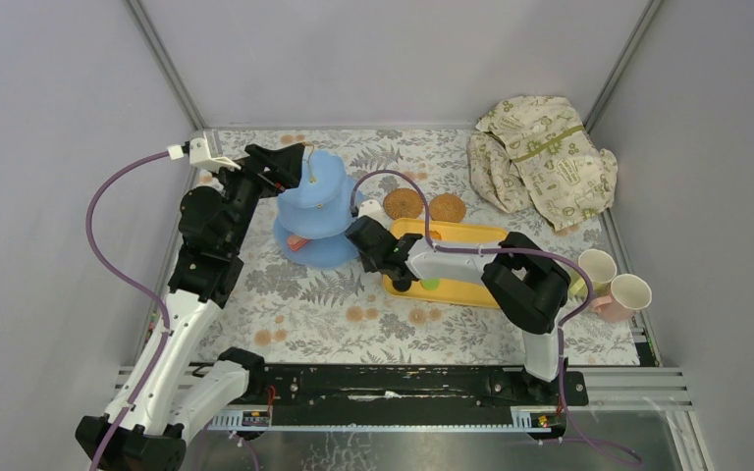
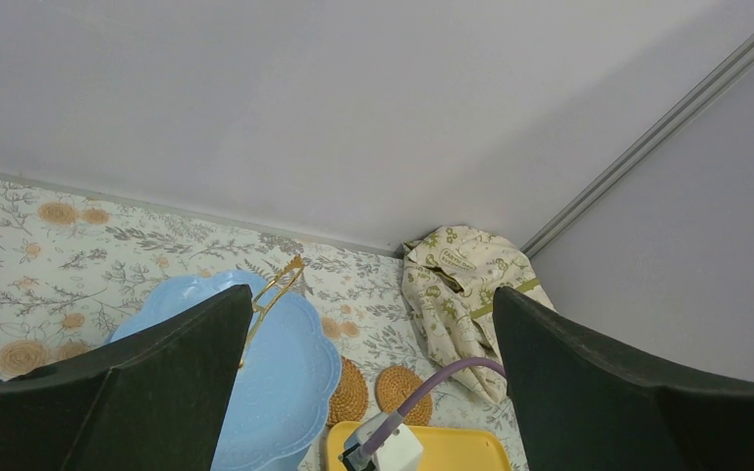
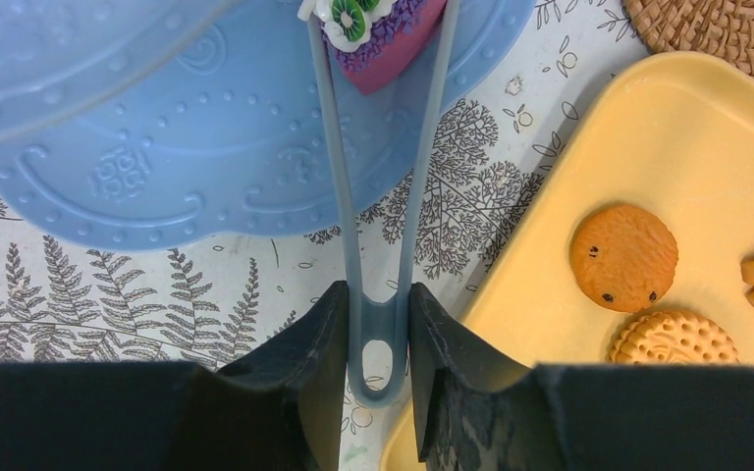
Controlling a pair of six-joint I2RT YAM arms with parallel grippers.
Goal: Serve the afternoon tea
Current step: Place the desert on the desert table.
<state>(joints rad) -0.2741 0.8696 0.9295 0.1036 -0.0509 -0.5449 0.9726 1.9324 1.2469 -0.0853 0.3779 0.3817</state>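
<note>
The light-blue three-tier stand [image 1: 316,211] stands at the table's middle left, with a red pastry [image 1: 296,242] on its lowest tier. My right gripper [image 3: 375,304] is shut on grey-blue tongs [image 3: 339,186]. The tongs pinch a purple pastry with a kiwi top [image 3: 383,34] over the stand's lowest tier [image 3: 157,118]. My left gripper [image 2: 371,294] is open and empty, above the stand's top tier [image 2: 275,383] beside its gold handle [image 2: 270,294]. Two woven coasters [image 1: 403,203] [image 1: 447,208] lie behind the tray. Two pale cups [image 1: 597,267] [image 1: 630,292] stand at the right edge.
The yellow tray [image 1: 463,235] lies right of the stand under my right arm. It holds several biscuits, among them a round chip biscuit [image 3: 623,257] and a ridged one [image 3: 673,339]. A cream cloth with green print [image 1: 540,157] is bunched at the back right corner. Grey walls enclose the table.
</note>
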